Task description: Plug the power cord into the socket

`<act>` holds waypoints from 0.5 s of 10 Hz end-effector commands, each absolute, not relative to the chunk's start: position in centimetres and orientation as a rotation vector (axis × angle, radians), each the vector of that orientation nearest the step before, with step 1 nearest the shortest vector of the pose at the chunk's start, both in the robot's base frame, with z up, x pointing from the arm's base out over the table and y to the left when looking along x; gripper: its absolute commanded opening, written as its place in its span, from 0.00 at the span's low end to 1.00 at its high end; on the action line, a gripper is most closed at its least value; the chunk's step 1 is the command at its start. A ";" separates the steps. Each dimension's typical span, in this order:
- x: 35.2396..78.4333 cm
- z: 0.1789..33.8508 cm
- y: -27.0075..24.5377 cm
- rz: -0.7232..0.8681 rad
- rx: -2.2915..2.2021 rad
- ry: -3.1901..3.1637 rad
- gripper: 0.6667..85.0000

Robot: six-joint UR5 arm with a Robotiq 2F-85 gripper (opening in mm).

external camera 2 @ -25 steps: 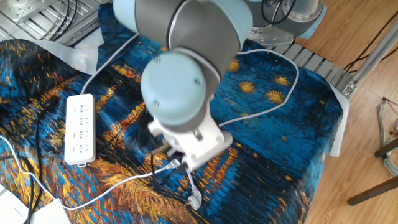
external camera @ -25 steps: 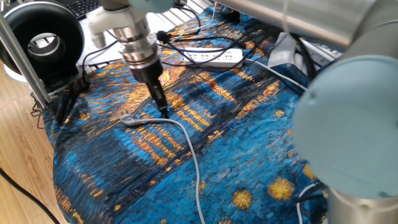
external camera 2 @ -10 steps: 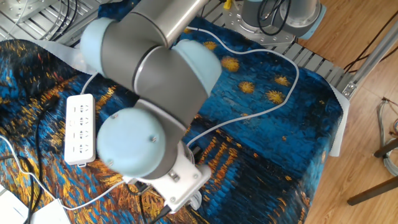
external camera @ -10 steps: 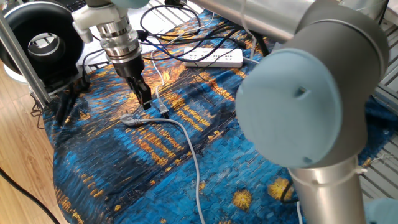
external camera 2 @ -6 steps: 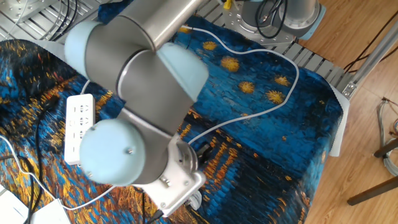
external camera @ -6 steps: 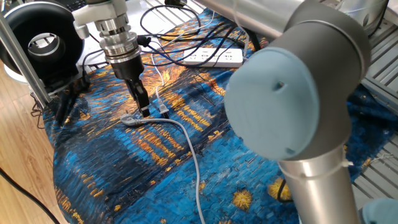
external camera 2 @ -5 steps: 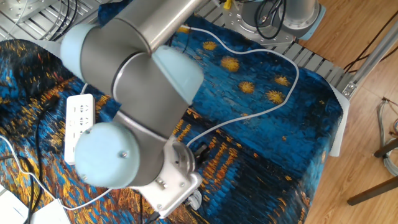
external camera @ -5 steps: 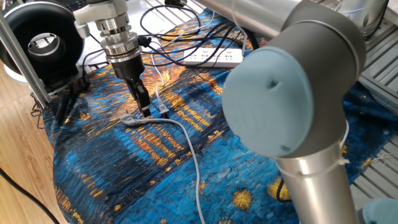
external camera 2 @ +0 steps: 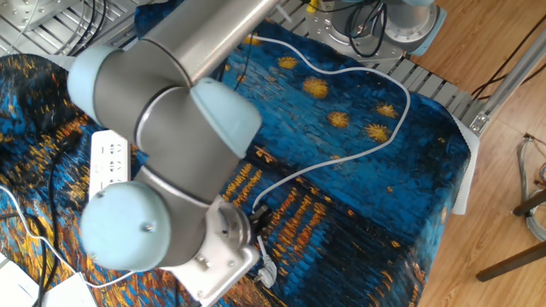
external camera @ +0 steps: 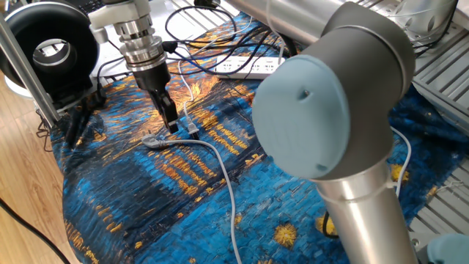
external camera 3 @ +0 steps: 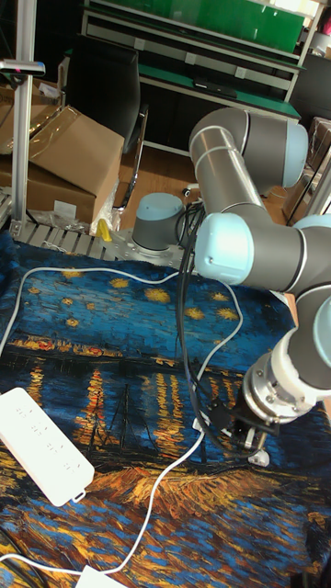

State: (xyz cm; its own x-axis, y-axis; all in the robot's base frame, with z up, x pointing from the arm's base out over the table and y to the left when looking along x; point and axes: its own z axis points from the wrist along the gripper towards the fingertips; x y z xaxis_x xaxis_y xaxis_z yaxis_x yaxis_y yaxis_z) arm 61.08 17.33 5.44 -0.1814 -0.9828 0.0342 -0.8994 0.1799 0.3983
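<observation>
Shows the gripper [external camera: 171, 125] pointed down at a slant, tips almost at the painted cloth [external camera: 146, 198], probably to come at a flat-lying plug from above. Places those tips between two plugs: just beside the small pale plug of the power cord [external camera: 192, 130] on one side, near the grey plug [external camera: 152, 141] of the thicker grey cable [external camera: 220, 165] on the other. Leaves the power cord lying loose on the cloth, not gripped, with its thin white lead running up toward the far edge of the table. Cannot tell whether the black fingers stand apart or together: looks like one dark column in one fixed view, and hides largely behind the arm's own wrist in another. Finds nothing clearly between them. Puts the socket [external camera: 249, 67] well apart from the plug, flat at the far side of the cloth with outlets facing up, a posture that suits a plug brought down from above. Suggests, as a judgement, a task barely begun: plug not yet picked up, carry and insertion still to come. Warns of one risk, closing on the grey plug instead, given how near it lies. Calls for a small sideways correction toward the pale plug before any squeeze.
</observation>
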 end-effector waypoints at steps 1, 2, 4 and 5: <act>59.9 6.4 17.9 -0.508 1.700 -2.185 0.38; 59.7 6.8 19.9 -0.594 1.609 -2.267 0.35; 60.5 6.5 20.7 -0.597 1.563 -2.338 0.34; 60.5 6.5 20.7 -0.598 1.583 -2.327 0.34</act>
State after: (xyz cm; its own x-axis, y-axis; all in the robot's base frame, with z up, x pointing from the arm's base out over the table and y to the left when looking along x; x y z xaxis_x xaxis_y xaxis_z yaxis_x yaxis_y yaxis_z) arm 60.43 19.59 6.17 -0.3222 -0.9466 0.0079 -0.8401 0.2898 0.4585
